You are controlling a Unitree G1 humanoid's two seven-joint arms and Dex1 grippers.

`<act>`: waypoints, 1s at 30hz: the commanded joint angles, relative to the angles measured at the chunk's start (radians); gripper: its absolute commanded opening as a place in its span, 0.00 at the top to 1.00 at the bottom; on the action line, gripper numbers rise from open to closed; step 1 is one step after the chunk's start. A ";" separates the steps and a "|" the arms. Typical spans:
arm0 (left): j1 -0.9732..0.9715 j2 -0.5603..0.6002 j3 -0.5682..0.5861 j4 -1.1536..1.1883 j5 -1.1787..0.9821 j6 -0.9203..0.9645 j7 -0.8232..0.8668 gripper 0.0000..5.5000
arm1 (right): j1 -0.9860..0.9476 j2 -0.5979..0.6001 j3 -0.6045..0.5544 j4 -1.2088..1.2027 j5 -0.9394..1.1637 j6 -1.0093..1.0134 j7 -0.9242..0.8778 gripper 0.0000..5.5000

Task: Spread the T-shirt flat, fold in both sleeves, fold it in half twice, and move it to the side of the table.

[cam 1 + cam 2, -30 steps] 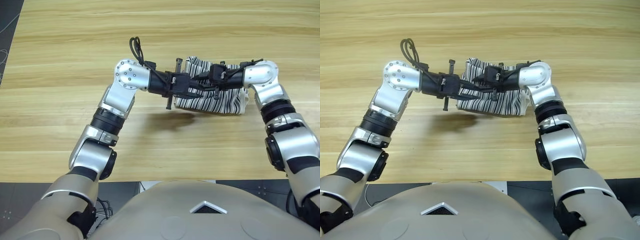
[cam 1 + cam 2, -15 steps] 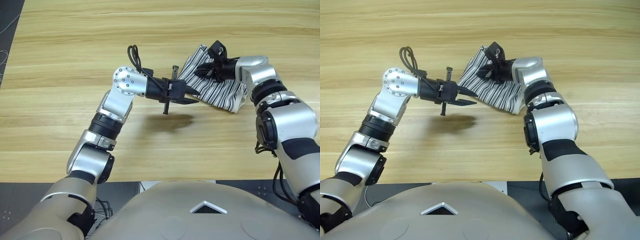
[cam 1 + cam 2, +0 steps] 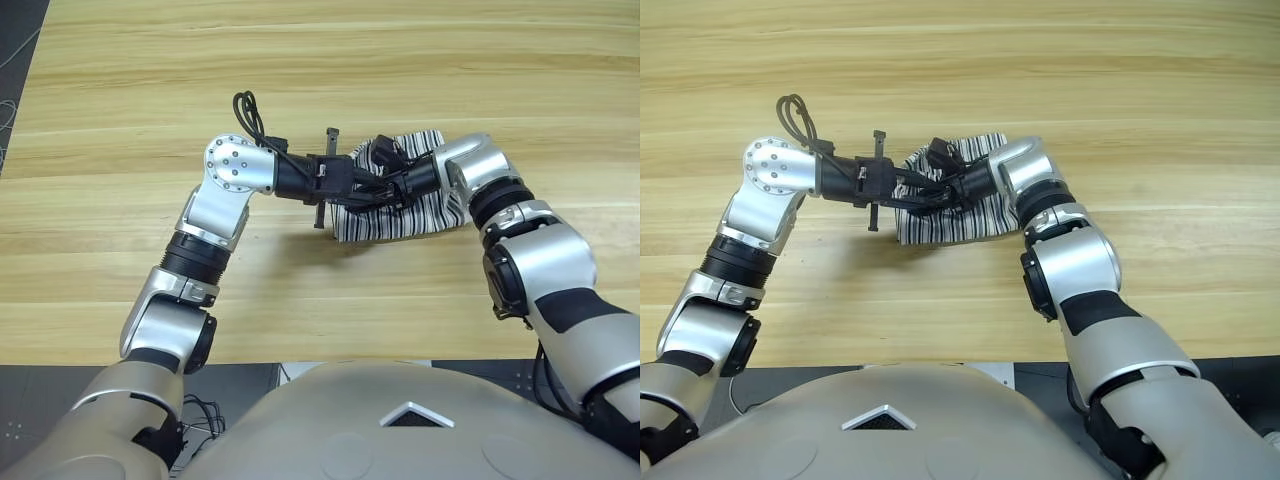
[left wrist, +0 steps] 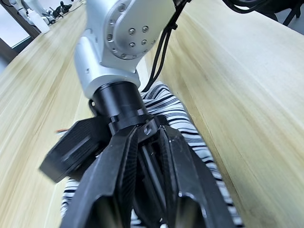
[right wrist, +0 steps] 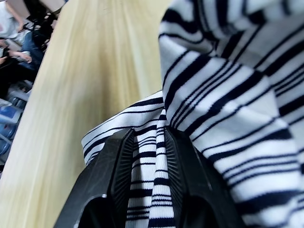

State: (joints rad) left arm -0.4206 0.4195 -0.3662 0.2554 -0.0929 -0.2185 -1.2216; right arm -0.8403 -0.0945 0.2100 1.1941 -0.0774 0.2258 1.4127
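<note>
The black-and-white striped T-shirt (image 3: 410,212) lies as a small folded bundle on the wooden table (image 3: 300,60), a little right of centre. My right gripper (image 3: 388,168) comes in from the right over the middle of the bundle's left edge. In the right wrist view it (image 5: 149,135) is shut on a fold of the striped cloth (image 5: 228,95), which runs between its fingers (image 5: 116,180). My left gripper (image 3: 376,192) comes in from the left and meets the right one over the shirt's left edge. The left wrist view shows it (image 4: 149,135) right against the right arm's wrist (image 4: 118,99), with striped cloth (image 4: 185,128) below.
The table's front edge (image 3: 300,362) runs close below the arms. Bare wood stretches to the left, the far side and the right of the shirt. Dark floor (image 3: 15,40) shows past the table's left end.
The right gripper has swung the shirt down and to the left, closer to me. The left gripper, apart from the cloth half a second ago, is now up against its left edge.
</note>
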 commanded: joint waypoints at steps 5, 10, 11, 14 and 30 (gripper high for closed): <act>0.019 0.016 0.002 -0.014 -0.009 0.016 -0.011 0.84 | 0.020 -0.079 -0.021 -0.203 0.047 0.053 0.056 0.79; 0.034 0.021 -0.009 -0.022 -0.003 0.009 -0.013 0.84 | 0.039 -0.168 -0.026 -0.442 0.104 0.139 0.094 0.79; 0.035 0.022 -0.011 -0.023 -0.002 0.007 -0.014 0.84 | 0.050 -0.187 -0.024 -0.477 0.109 0.151 0.095 0.79; 0.027 0.015 -0.021 0.002 0.018 -0.009 0.001 0.84 | 0.087 -0.248 -0.013 -0.518 0.104 0.134 0.083 0.79; -0.315 -0.159 0.004 0.894 0.291 -0.307 0.437 0.84 | 0.303 -0.391 0.036 -0.706 0.032 -0.192 -0.136 0.79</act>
State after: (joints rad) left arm -0.7068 0.2624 -0.3666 1.1006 0.1706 -0.5183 -0.8085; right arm -0.5366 -0.4572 0.2344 0.4899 -0.0169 0.0676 1.3035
